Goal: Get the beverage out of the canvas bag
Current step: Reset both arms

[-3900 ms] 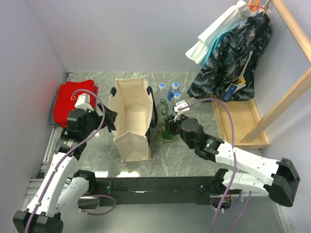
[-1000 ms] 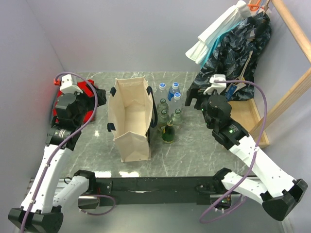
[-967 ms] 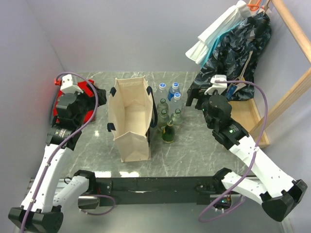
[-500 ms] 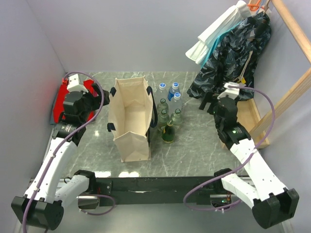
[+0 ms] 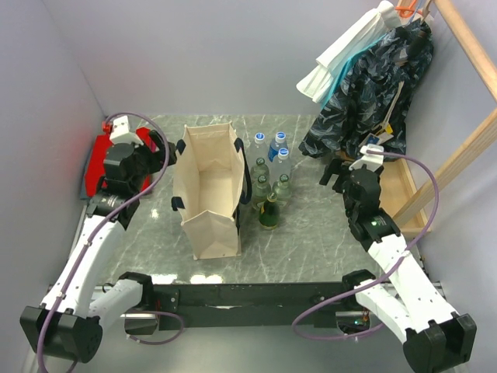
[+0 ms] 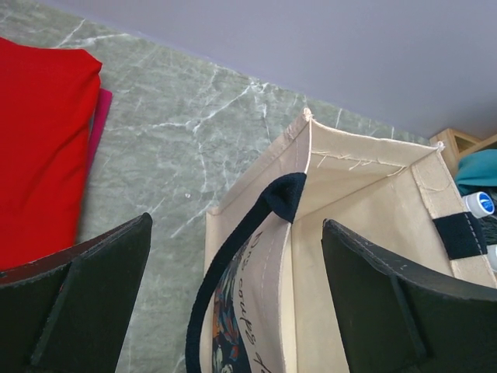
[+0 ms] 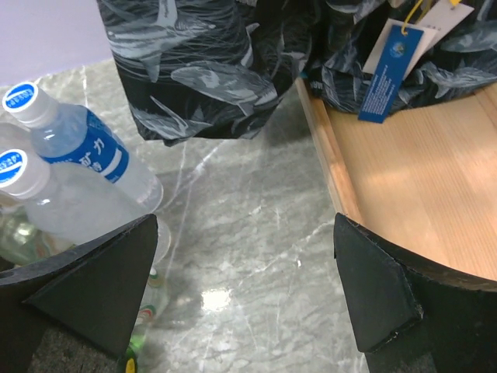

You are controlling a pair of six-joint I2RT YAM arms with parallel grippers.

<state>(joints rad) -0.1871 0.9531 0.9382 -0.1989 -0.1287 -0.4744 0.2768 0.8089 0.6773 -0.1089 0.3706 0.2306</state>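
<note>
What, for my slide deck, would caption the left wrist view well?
Open left gripper above the rim and navy handle of the canvas bag, red cloth beside it on the marble table.

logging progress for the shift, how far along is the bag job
Looks finished. Done: the canvas bag shows a bare beige inside from above, and the bottles stand on the table beside it. In hand: nothing; left gripper and right gripper are both open and empty. Left: nothing visible.
</note>
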